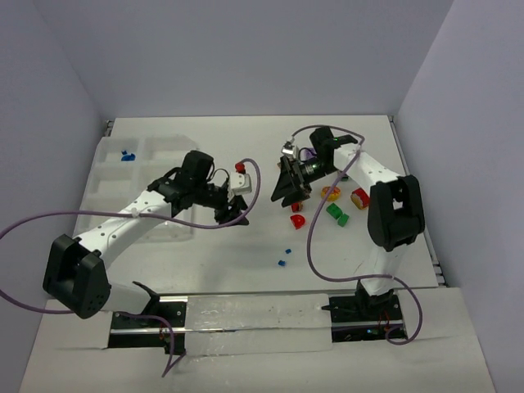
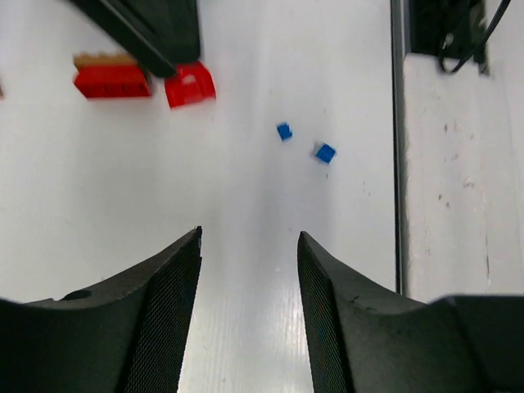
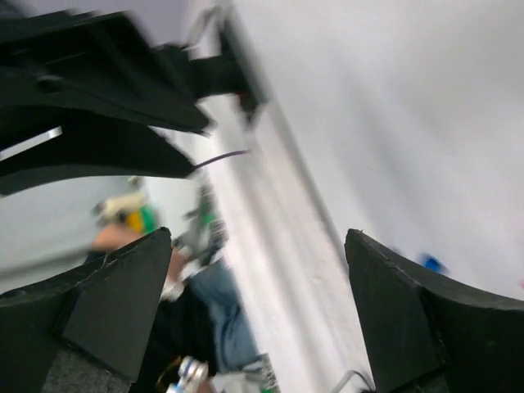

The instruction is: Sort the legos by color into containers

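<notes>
My left gripper (image 1: pixel 234 213) is open and empty, well above the table; its wrist view (image 2: pixel 249 237) shows bare table between the fingers. Ahead of it lie a red brick (image 2: pixel 113 80), a red arch piece (image 2: pixel 190 85) and two tiny blue pieces (image 2: pixel 284 131) (image 2: pixel 325 152). My right gripper (image 1: pixel 285 187) is open and empty above the red brick (image 1: pixel 298 206) and the red arch (image 1: pixel 298 220); its wrist view (image 3: pixel 258 237) is blurred. The clear divided tray (image 1: pixel 115 192) at the left holds blue pieces (image 1: pixel 126 155).
Green pieces (image 1: pixel 336 214), an orange-yellow round piece (image 1: pixel 332 193) and a red-yellow piece (image 1: pixel 359 197) lie by the right arm. A red cable plug sits on the left wrist. The tiny blue pieces (image 1: pixel 285 256) lie mid-table. Walls enclose three sides.
</notes>
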{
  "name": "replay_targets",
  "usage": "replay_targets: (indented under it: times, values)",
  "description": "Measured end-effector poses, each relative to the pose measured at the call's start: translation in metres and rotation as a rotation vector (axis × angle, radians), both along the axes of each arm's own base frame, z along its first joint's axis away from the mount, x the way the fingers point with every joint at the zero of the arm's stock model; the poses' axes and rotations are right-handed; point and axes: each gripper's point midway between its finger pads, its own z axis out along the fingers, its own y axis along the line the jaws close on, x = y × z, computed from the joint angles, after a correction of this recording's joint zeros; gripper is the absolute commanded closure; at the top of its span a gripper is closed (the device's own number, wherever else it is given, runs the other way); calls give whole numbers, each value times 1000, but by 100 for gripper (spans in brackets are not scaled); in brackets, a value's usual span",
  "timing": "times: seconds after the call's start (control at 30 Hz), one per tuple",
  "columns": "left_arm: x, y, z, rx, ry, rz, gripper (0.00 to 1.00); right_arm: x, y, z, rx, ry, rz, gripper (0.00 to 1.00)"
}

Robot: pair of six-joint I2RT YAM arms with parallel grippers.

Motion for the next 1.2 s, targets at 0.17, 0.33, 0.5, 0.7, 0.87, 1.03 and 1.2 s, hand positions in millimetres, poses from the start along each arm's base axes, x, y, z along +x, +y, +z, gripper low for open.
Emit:
replay_targets:
  times: [0.17,0.33,0.5,0.7,0.87,1.03,1.2]
  values:
    - [-21,1,-25,108,-11,-45,46,15,-37,-14,-236,-213,-121,0]
    - [-64,-36,-38,159,-69,-173,49,22,-85,-10,-414,-370,-250,0]
    - [-97,-72,-68,216,-79,-231,49,37,-151,-19,-550,-358,-436,0]
    - [-111,-86,-97,251,-93,-283,51,29,-184,-21,-601,-345,-534,0]
    - [-109,-91,-107,233,-177,-392,48,24,-179,-16,-570,-358,-529,0]
    - [-108,-89,-131,269,-233,-543,45,19,-177,-21,-565,-347,-512,0]
    - [-102,-87,-141,276,-271,-651,44,17,-179,-23,-571,-352,-499,0]
